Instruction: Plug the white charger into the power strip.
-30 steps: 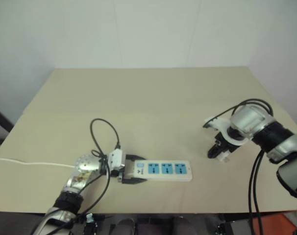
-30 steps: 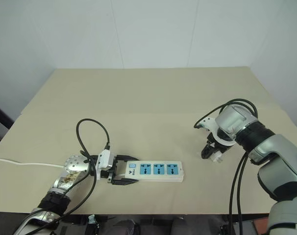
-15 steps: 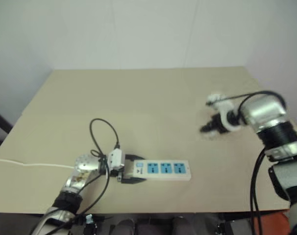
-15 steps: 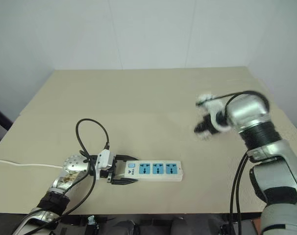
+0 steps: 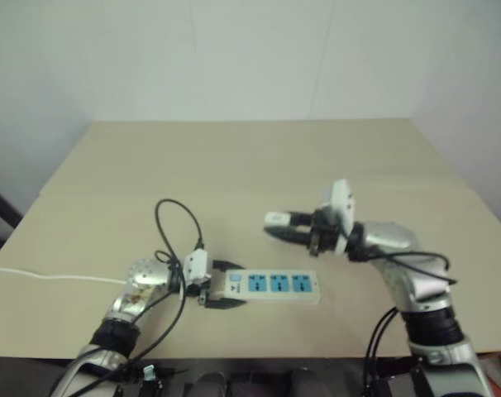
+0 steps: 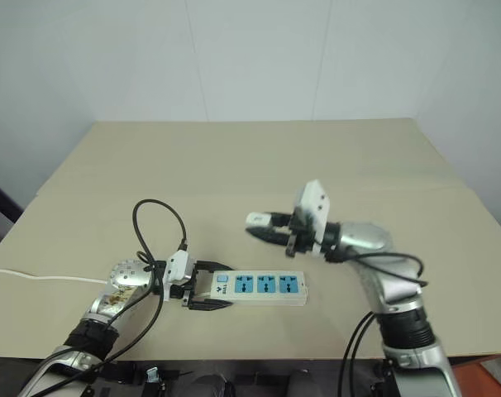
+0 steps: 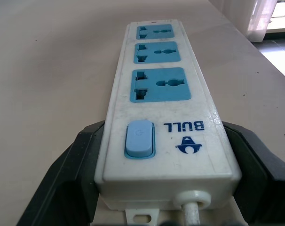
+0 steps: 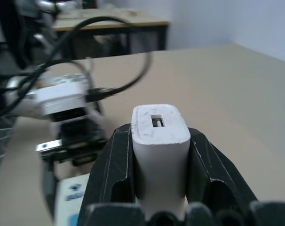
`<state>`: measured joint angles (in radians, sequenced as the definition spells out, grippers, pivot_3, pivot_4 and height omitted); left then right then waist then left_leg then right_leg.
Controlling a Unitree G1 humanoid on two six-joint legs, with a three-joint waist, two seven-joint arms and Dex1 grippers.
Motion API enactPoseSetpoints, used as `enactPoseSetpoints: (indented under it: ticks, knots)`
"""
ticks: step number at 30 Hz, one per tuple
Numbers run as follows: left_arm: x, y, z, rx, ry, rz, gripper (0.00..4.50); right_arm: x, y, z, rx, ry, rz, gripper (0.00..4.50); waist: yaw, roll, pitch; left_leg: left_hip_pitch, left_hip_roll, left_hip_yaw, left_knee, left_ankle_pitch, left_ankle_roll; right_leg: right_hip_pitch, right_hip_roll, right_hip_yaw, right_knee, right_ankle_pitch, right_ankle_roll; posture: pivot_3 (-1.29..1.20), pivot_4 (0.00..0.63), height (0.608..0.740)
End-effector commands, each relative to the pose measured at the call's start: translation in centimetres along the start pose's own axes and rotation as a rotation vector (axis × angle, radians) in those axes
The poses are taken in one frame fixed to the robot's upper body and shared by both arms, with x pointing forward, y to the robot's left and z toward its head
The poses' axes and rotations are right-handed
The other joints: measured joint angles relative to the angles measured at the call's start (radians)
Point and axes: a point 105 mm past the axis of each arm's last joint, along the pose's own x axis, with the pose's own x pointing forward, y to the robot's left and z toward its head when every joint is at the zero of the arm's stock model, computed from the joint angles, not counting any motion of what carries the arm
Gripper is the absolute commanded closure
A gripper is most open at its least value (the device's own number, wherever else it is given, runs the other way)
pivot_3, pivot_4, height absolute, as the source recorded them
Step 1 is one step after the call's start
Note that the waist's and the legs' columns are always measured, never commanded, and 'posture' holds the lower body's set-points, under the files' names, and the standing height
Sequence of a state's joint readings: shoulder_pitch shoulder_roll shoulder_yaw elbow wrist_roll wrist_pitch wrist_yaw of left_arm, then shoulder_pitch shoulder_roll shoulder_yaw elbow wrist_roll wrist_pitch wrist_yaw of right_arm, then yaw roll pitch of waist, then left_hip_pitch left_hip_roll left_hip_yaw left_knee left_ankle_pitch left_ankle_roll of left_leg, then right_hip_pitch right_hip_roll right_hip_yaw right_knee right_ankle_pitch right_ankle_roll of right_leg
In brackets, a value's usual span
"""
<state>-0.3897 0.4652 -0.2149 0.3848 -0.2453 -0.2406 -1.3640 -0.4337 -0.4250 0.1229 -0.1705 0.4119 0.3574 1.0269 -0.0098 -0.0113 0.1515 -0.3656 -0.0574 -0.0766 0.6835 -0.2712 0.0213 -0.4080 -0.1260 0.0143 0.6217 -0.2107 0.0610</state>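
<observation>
Power strip (image 6: pixel 259 286): long white bar, three blue sockets, blue switch at its left end; lies flat on the tabletop (image 6: pixel 259 165) near the front edge, thin white cord (image 5: pixel 52 278) running off to the left

Left end effector (image 6: pixel 207 288): black fingers closed on either side of the strip's switch end, clamping it against the tabletop; the wrist view shows both fingers pressed to the strip's long sides

White charger (image 8: pixel 160 141): small rounded white block with a slot in its end face, raised off the tabletop, above and just behind the strip's sockets, apart from them

Right end effector (image 6: pixel 263 225): pointing leftward, roughly level, fingers clamped on the charger's two sides
</observation>
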Motion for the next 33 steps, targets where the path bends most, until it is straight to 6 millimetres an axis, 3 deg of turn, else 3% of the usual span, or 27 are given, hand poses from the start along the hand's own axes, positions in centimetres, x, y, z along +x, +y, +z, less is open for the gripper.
enactPoseSetpoints:
  ticks: [1,15,33]
  knots:
    - [-0.1,-0.3,-1.1,-0.025,0.063,-0.007,1.2,0.8,0.9,-0.3,-0.04,-0.066,0.043,3.41,0.0,0.0,0.0,0.0,0.0,0.0,0.0,0.0,0.0,0.0,0.0,0.0,0.0,0.0,0.0,0.0,0.15,0.74]
    - [-0.3,-0.3,-1.1,-0.027,0.068,0.001,1.2,1.7,2.4,-2.5,0.012,-0.082,0.131,3.41,-0.002,0.0,0.0,0.001,0.0,0.0,-0.001,0.0,0.0,0.0,0.0,0.0,0.0,0.0,-0.001,0.0,0.15,0.74]
    - [-0.4,-0.3,-1.0,-0.026,0.07,0.002,1.2,2.0,2.1,-4.2,0.045,-0.049,0.11,3.41,-0.002,0.0,0.0,0.001,0.0,0.0,-0.002,0.0,0.0,0.0,0.0,0.0,0.0,0.0,-0.001,0.0,0.15,0.74]
